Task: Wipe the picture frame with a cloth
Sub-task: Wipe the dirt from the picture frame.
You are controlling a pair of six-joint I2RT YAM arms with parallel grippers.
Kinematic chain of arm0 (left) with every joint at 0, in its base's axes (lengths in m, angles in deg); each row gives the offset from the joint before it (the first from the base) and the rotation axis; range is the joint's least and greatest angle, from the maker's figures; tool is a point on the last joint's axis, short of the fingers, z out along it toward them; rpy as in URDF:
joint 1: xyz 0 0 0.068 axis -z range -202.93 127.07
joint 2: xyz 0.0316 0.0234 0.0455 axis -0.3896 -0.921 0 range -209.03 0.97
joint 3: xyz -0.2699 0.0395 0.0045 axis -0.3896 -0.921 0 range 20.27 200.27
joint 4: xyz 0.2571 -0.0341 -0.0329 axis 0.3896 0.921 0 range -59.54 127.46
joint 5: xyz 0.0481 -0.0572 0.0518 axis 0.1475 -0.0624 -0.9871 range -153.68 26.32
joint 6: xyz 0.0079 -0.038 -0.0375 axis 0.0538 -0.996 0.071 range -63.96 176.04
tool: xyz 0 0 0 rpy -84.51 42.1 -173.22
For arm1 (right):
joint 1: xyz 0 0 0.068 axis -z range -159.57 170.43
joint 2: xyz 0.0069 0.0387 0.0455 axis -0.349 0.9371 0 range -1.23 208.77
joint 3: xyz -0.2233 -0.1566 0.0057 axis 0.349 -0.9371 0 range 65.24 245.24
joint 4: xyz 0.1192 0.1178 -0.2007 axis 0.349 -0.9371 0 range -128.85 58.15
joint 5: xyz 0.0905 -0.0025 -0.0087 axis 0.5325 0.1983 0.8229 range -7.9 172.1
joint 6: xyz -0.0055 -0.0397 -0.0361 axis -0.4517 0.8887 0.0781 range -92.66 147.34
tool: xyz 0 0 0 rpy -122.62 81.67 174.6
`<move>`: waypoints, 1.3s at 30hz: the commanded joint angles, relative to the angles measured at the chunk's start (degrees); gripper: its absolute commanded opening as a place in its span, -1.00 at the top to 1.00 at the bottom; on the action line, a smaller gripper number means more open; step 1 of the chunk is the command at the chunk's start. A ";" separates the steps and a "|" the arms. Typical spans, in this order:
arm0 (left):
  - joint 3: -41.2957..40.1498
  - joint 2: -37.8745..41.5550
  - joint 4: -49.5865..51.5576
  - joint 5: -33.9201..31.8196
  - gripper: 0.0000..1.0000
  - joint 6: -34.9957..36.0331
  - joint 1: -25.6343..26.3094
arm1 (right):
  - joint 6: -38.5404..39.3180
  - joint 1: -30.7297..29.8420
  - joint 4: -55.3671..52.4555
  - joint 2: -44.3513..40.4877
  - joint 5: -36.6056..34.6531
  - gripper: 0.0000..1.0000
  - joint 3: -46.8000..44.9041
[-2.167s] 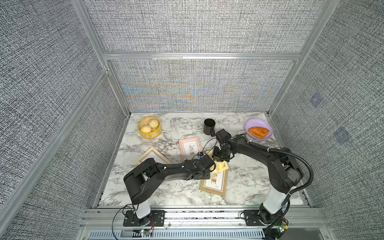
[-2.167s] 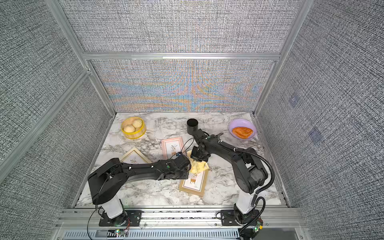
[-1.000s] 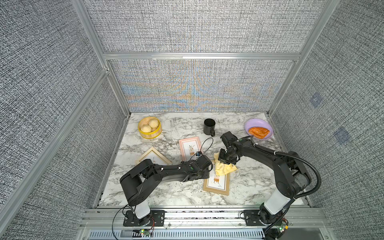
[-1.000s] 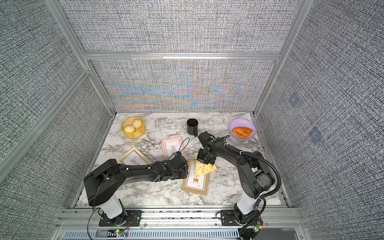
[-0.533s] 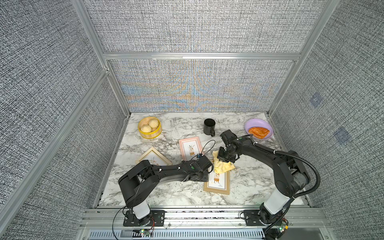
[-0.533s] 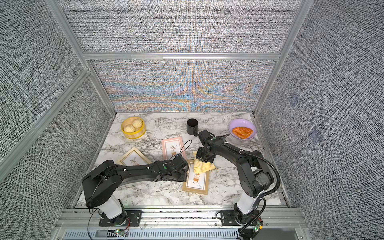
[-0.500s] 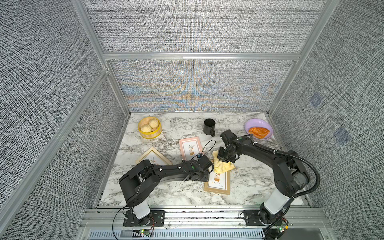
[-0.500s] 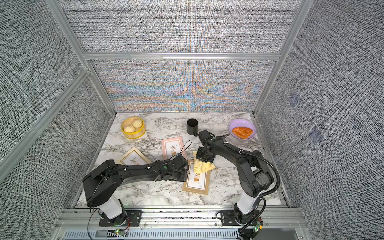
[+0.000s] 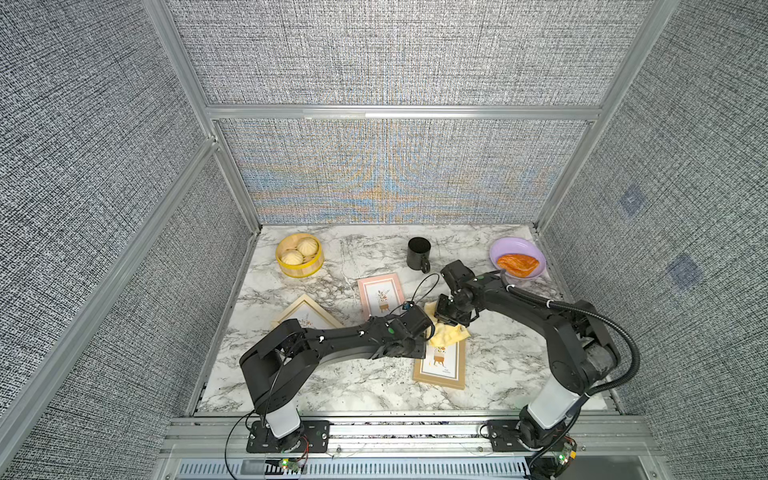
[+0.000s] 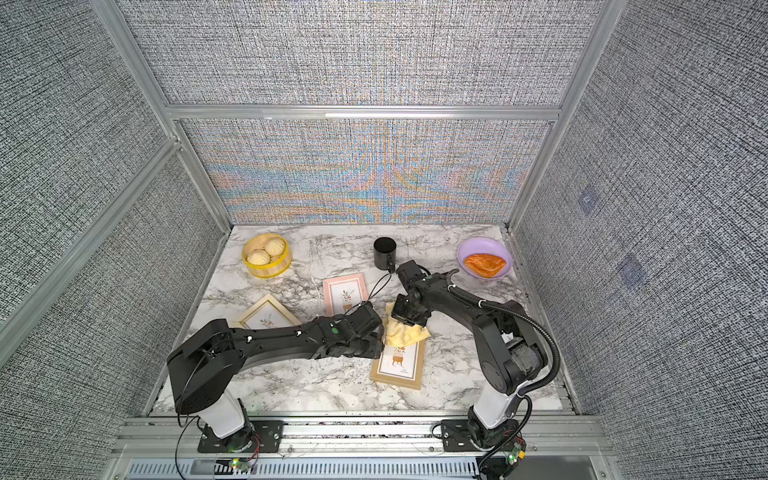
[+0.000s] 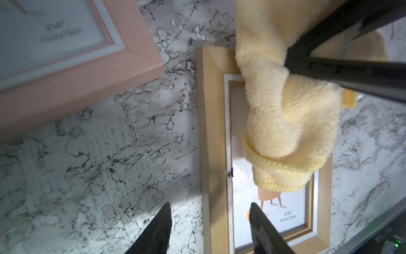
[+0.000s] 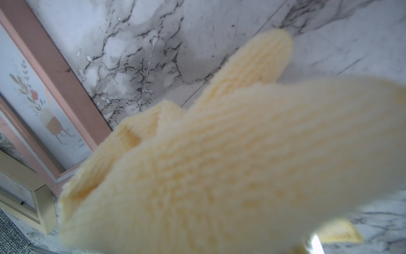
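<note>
Currently right hand (image 9: pixel 451 316) clamped on the cloth (image 9: pixel 446 336), bunched over the far end of the wooden picture frame (image 9: pixel 439 368). Left hand (image 11: pixel 209 212) fingers apart, astride that frame's long edge.

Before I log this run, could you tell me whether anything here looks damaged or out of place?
One small thing: in the left wrist view, the wooden picture frame has a dark mark on its inner white edge, near the cloth. I cannot tell whether it is a chip or dirt. Nothing looks spilled.
</note>
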 commanded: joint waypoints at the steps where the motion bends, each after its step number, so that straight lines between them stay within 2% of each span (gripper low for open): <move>1: 1.52 -1.60 1.83 0.49 -0.14 1.86 0.18 | -0.50 0.79 -0.50 -1.80 -0.18 1.00 -0.55; 12: 5.52 -7.51 4.63 -1.40 -0.01 2.59 0.48 | -0.15 1.83 -0.03 -2.62 -0.01 1.00 -1.60; 21: 6.65 -9.85 4.78 -1.48 0.30 2.67 0.51 | -0.09 0.95 2.32 1.01 1.15 1.00 -1.05; 28: 4.41 -9.87 5.49 -1.72 0.54 1.97 0.51 | 0.79 0.40 1.80 4.10 1.42 1.00 0.39; 33: 2.45 -9.08 6.01 -2.46 0.70 0.98 0.48 | 1.84 2.65 -0.62 2.01 0.08 1.00 -1.84; 39: 1.04 -8.43 6.18 -2.68 0.78 0.08 0.51 | 3.60 6.52 -3.32 -2.41 -0.92 1.00 -5.29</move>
